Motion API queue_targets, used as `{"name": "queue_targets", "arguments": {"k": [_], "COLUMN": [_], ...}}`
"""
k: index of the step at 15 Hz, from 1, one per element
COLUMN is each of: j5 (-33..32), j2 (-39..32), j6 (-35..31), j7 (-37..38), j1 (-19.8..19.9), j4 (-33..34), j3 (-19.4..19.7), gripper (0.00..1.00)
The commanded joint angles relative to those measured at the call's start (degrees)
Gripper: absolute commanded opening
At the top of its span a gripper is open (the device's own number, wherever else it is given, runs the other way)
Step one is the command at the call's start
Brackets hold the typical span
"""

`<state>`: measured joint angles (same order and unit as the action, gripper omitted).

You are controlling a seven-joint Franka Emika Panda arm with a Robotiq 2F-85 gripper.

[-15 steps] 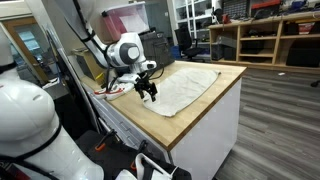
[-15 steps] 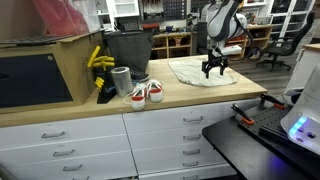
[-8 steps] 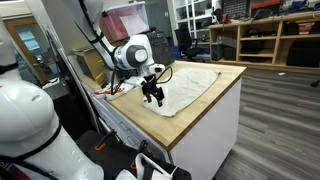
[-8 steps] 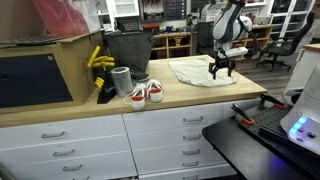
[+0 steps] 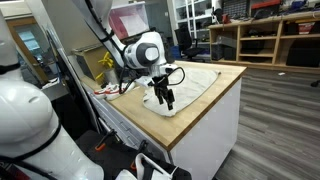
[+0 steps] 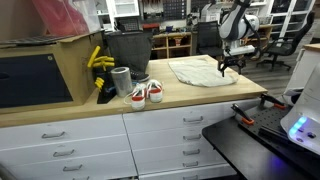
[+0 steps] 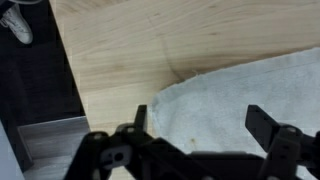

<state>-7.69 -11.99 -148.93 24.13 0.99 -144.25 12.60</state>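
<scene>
Here the wide-open gripper (image 7: 200, 122) hangs right over the towel (image 7: 255, 85) corner, cloth stretching toward the frame's right, bare counter (image 7: 120, 50) upper left.

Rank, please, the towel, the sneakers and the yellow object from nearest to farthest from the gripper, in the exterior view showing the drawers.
1. towel, just below the gripper.
2. sneakers, mid-counter, front edge.
3. yellow object, far end.

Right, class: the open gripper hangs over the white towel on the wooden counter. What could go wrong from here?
1. The gripper hangs over a corner of the towel; a pinch there might catch only a thin edge and slip.
2. That corner lies near the edge of the counter, so a drag could pull the towel off.
</scene>
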Motion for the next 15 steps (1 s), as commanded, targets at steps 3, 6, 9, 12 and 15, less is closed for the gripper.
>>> {"name": "queue_targets", "arguments": {"k": [3, 6, 9, 12, 15], "j5": [-2.9, -0.8, 3.5, 6.2, 7.0], "j2": [-2.4, -1.5, -1.4, -2.2, -2.7], "j6": [-0.1, -2.9, -5.0, -7.1, -8.5], "j7": [4.3, 2.5, 0.3, -0.7, -0.6], "j1": [1.0, 2.1, 3.6, 4.1, 4.0], "j4": [1.7, -0.4, -1.5, -2.2, -2.5], "j3": [3.0, 3.1, 1.9, 1.6, 1.9], "gripper": [1.00, 1.00, 1.00, 1.00, 1.00]}}
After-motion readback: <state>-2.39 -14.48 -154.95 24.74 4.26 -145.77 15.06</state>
